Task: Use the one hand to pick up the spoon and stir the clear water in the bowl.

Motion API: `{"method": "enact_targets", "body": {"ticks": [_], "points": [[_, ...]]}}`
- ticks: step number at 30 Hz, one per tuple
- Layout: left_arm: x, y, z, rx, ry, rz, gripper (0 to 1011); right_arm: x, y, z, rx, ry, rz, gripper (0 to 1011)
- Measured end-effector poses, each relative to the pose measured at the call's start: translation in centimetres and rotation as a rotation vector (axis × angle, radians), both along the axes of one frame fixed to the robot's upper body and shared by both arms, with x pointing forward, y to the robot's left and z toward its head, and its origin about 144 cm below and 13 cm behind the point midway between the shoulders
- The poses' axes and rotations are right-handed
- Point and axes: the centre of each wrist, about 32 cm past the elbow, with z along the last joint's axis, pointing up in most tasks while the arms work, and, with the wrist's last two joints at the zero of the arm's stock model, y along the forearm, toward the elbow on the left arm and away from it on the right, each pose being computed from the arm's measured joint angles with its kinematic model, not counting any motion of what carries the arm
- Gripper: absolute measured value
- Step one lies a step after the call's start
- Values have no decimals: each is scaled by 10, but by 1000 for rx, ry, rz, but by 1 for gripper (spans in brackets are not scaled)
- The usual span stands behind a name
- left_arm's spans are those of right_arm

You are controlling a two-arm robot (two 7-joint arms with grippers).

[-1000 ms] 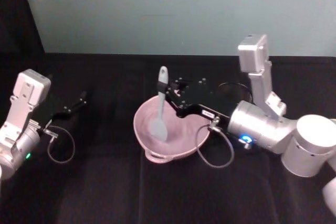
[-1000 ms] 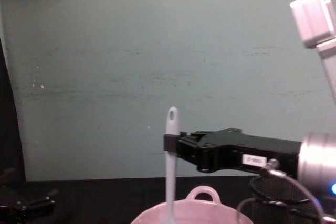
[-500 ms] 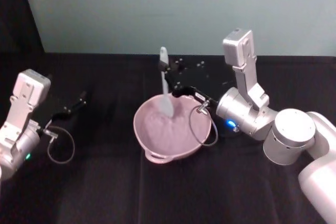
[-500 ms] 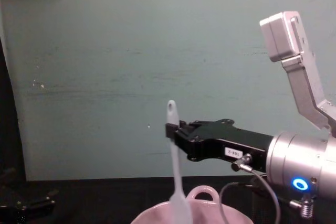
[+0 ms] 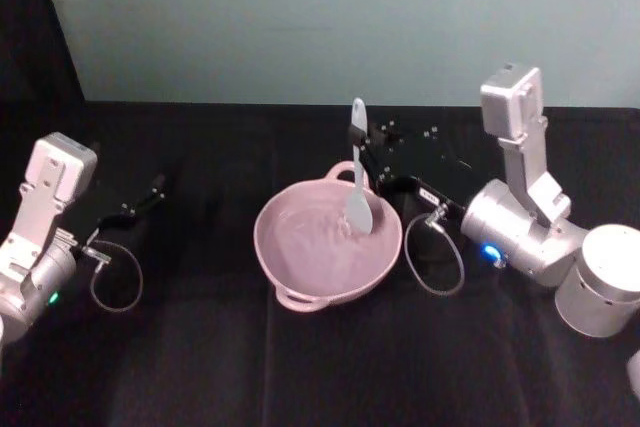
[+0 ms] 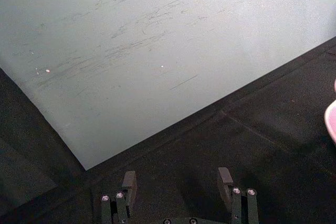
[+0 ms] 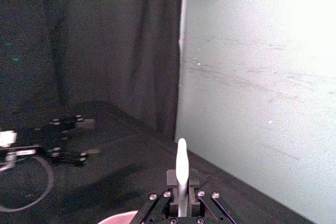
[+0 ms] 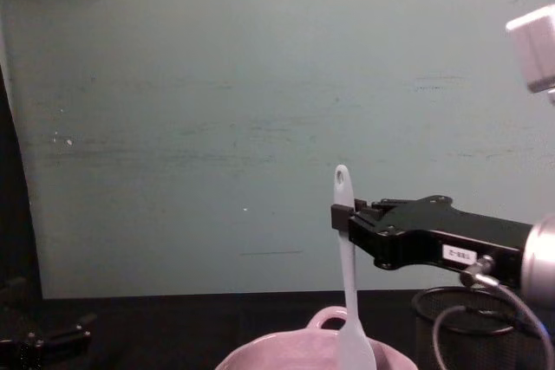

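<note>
The pale pink bowl (image 5: 296, 252) sits mid-table, its loop handle toward me. The white spoon (image 5: 358, 179) stands nearly upright with its flat head dipped into the bowl's right side. My right gripper (image 5: 366, 155) reaches in from the right and is shut on the spoon's handle just below its holed tip. From the chest, the spoon (image 8: 344, 253) rises out of the bowl (image 8: 295, 351), clamped by the right gripper (image 8: 341, 217). The right wrist view looks along the spoon handle (image 7: 181, 169) between the shut fingers (image 7: 179, 203). My left gripper (image 5: 148, 194) rests open at the far left.
A black wire-mesh cup (image 8: 468, 322) stands behind the right arm, near the bowl. Grey cables loop beside each wrist (image 5: 438, 262). The left wrist view shows the open left gripper (image 6: 177, 182) over black cloth, with the bowl's edge (image 6: 332, 121) far off. A teal wall closes the back.
The right gripper has carried the spoon to the right across the bowl, from left of the middle to the back right side. The left arm has not moved.
</note>
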Motion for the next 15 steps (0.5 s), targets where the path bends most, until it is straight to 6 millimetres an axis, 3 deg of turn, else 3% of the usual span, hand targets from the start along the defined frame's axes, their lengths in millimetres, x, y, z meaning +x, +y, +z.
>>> {"method": "enact_targets", "body": {"ticks": [6,15], "points": [[0,0,0,0,0,0,1011,-17,-1,1,22,43,51,117],[0,0,0,0,0,0,1011,-24,29,-8,81,104,134,117]]}}
